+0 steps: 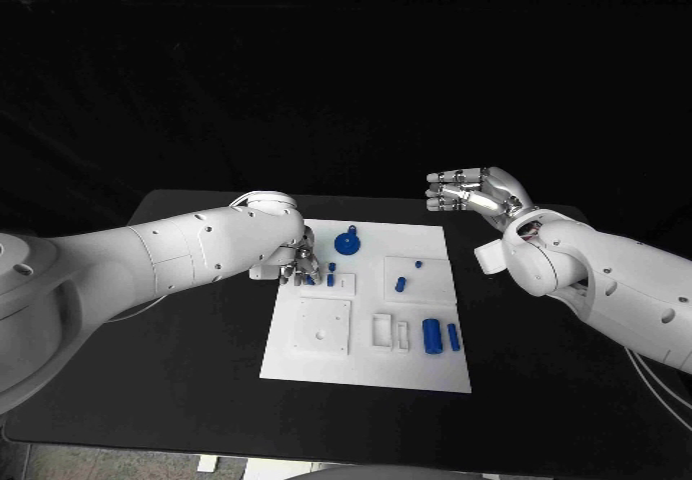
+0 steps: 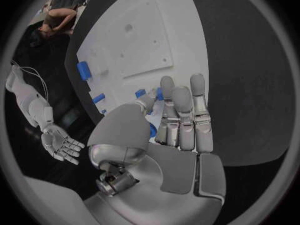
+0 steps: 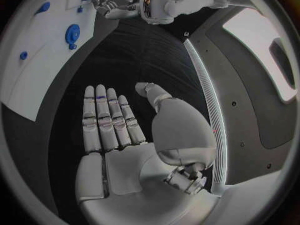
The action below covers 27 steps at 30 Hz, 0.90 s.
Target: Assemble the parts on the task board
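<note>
The white task board [image 1: 368,345] lies mid-table. My left hand [image 1: 296,262] hangs over its far left part, fingers bent toward the thumb, tips down among small blue parts [image 1: 332,270]. In the left wrist view blue shows in the gap between thumb and fingers [image 2: 152,130]; whether the left hand [image 2: 178,120] pinches a part or only touches it is unclear. A round blue part [image 1: 348,241] stands at the far edge. My right hand [image 1: 476,190] is raised beyond the far right corner, fingers stretched, palm bare [image 3: 115,130].
More blue parts sit on the board: two small pegs [image 1: 402,285] in the right middle, and a thick cylinder [image 1: 433,333] and a thinner one [image 1: 453,337] near the front right. Black table [image 1: 188,380] surrounds the board on all sides.
</note>
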Motion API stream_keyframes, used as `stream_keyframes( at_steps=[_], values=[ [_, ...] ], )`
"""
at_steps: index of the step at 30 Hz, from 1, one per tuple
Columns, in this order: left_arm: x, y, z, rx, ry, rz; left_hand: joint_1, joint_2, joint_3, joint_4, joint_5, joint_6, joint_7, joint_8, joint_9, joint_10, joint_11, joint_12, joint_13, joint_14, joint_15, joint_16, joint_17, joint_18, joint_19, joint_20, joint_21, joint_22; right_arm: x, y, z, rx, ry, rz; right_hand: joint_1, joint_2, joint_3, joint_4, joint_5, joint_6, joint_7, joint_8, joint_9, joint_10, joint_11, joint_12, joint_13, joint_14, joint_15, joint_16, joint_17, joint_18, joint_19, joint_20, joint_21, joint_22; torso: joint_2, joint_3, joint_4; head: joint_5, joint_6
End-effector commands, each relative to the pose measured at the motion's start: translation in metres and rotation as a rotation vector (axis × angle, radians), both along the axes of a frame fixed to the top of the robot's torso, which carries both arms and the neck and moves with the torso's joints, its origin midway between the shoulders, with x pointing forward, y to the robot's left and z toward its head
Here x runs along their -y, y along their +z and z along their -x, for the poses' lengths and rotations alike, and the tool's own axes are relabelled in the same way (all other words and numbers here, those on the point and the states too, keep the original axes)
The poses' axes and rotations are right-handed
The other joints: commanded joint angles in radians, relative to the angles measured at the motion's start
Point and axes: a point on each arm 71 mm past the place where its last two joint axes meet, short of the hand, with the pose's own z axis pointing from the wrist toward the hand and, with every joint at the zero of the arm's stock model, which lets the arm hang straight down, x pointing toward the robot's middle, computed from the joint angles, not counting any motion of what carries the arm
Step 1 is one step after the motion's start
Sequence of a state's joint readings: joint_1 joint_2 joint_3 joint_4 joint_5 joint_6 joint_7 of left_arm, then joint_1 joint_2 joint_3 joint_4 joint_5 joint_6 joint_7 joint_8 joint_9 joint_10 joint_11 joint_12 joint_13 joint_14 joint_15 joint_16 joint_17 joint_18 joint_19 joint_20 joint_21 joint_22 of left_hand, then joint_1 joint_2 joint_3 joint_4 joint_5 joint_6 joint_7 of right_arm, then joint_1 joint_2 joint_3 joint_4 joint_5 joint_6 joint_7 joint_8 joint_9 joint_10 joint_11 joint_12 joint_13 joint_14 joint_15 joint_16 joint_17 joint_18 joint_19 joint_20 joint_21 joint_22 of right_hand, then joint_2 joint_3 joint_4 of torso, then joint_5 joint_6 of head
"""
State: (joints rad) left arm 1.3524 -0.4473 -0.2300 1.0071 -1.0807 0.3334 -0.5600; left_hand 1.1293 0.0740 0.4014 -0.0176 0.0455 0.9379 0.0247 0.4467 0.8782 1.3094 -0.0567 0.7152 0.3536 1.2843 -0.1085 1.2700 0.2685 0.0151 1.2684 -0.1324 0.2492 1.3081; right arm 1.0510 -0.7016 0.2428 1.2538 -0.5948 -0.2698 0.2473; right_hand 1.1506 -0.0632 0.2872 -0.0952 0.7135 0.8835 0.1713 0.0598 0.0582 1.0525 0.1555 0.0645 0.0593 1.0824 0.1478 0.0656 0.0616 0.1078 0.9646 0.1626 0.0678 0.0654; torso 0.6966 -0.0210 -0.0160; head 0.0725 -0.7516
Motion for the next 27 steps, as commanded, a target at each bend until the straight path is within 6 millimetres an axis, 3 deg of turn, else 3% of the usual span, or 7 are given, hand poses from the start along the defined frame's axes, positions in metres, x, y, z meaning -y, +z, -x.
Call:
stream_keyframes(
  at_steps=[1, 7, 16, 18, 22, 26, 27],
  values=[
    [-0.0035, -0.0145, 0.0068, -0.052, 0.009, -0.041, 0.014, 0.029, 0.054, -0.056, 0.003, 0.008, -0.011, -0.005, -0.002, -0.001, -0.002, -0.001, -0.002, -0.004, -0.003, 0.002, -0.001, -0.015, -0.003, 0.001, 0.003, 0.018, -0.0018, 0.0003, 0.0007, 0.003, 0.018, -0.003, -0.002, 0.007, -0.004, 0.001, 0.004, -0.004, 0.0, -0.003, -0.002, -0.007, -0.002, -0.004, -0.001, -0.007, 0.001, -0.003, -0.001, 0.011, -0.004, 0.0, 0.0, -0.001, 0.0, 0.0005, -0.0008, -0.001, 0.001],
    [-0.0025, -0.0163, 0.0067, -0.057, 0.016, -0.033, -0.01, 0.02, 0.038, -0.029, 0.003, 0.01, -0.015, -0.006, -0.007, -0.001, -0.003, -0.002, -0.002, -0.004, -0.003, 0.0, -0.001, -0.015, -0.002, 0.002, 0.001, 0.017, -0.0017, 0.0003, 0.0007, 0.003, 0.018, -0.003, -0.002, 0.007, -0.004, 0.001, 0.004, -0.004, 0.0, -0.003, -0.002, -0.007, -0.002, -0.004, -0.001, -0.007, 0.001, -0.003, -0.001, 0.011, -0.004, 0.0, 0.0, -0.001, 0.0, 0.0008, -0.0013, -0.001, 0.001],
    [-0.0041, -0.0197, 0.0062, -0.063, 0.027, -0.029, -0.056, -0.021, -0.007, 0.003, 0.003, 0.024, -0.02, -0.025, -0.043, -0.003, -0.004, -0.004, -0.003, -0.004, -0.003, -0.005, -0.004, -0.015, 0.0, 0.003, -0.005, 0.014, -0.0011, 0.0003, 0.0009, 0.002, 0.018, -0.003, -0.002, 0.007, -0.004, 0.001, 0.004, -0.004, 0.0, -0.003, -0.002, -0.007, -0.002, -0.004, -0.001, -0.007, 0.001, -0.003, -0.001, 0.011, -0.004, 0.0, 0.0, -0.001, 0.0, 0.001, -0.001, -0.004, 0.0],
    [-0.0043, -0.02, 0.006, -0.062, 0.028, -0.028, -0.084, -0.039, -0.05, 0.019, 0.002, 0.033, -0.018, -0.024, -0.049, -0.003, -0.002, -0.004, -0.003, -0.006, -0.001, -0.007, -0.005, -0.015, -0.001, 0.005, -0.007, 0.014, -0.001, 0.0003, 0.0009, 0.002, 0.018, -0.003, -0.002, 0.007, -0.004, 0.001, 0.004, -0.004, 0.0, -0.003, -0.002, -0.007, -0.002, -0.004, -0.001, -0.007, 0.001, -0.003, -0.001, 0.011, -0.004, 0.0, 0.0, -0.001, 0.0, 0.0012, -0.0008, -0.005, 0.0],
    [-0.0048, -0.0202, 0.0055, -0.06, 0.032, -0.026, -0.065, -0.012, -0.166, 0.019, 0.003, 0.035, -0.019, -0.028, -0.076, -0.006, -0.002, -0.001, -0.002, -0.006, -0.001, -0.008, -0.008, -0.015, 0.003, 0.006, -0.014, 0.014, -0.0009, 0.0003, 0.001, 0.002, 0.019, -0.003, 0.0, 0.005, -0.004, 0.003, 0.005, -0.004, 0.0, -0.003, -0.002, -0.007, -0.002, -0.004, -0.001, -0.007, 0.001, -0.004, -0.001, 0.011, -0.005, 0.0, 0.0, -0.001, 0.0, 0.0008, -0.0006, -0.006, 0.0],
    [-0.0053, -0.0201, 0.0049, -0.056, 0.035, -0.025, -0.066, -0.01, -0.194, 0.024, 0.003, 0.036, -0.018, -0.028, -0.083, -0.007, -0.002, -0.001, -0.002, -0.006, -0.001, -0.008, -0.009, -0.015, 0.004, 0.006, -0.017, 0.014, -0.0009, 0.0001, 0.001, 0.001, 0.019, -0.002, 0.0, 0.005, -0.004, 0.003, 0.005, -0.004, 0.0, -0.003, -0.002, -0.007, -0.002, -0.004, -0.001, -0.007, 0.001, -0.004, -0.001, 0.011, -0.005, 0.0, 0.0, -0.001, 0.0, 0.0005, -0.0001, -0.007, -0.001],
    [-0.0054, -0.02, 0.0047, -0.055, 0.036, -0.025, -0.042, 0.017, -0.265, 0.025, 0.003, 0.036, -0.018, -0.022, -0.107, -0.007, -0.002, -0.002, -0.004, -0.006, -0.001, -0.007, -0.011, -0.015, 0.008, 0.006, -0.026, 0.016, -0.0008, 0.0, 0.001, 0.001, 0.019, -0.002, 0.0, 0.005, -0.004, 0.003, 0.005, -0.004, 0.0, -0.003, -0.002, -0.007, -0.002, -0.004, -0.001, -0.007, 0.001, -0.004, -0.001, 0.011, -0.005, 0.0, 0.0, -0.001, 0.0, 0.0005, -0.0001, -0.007, -0.001]
  ],
)
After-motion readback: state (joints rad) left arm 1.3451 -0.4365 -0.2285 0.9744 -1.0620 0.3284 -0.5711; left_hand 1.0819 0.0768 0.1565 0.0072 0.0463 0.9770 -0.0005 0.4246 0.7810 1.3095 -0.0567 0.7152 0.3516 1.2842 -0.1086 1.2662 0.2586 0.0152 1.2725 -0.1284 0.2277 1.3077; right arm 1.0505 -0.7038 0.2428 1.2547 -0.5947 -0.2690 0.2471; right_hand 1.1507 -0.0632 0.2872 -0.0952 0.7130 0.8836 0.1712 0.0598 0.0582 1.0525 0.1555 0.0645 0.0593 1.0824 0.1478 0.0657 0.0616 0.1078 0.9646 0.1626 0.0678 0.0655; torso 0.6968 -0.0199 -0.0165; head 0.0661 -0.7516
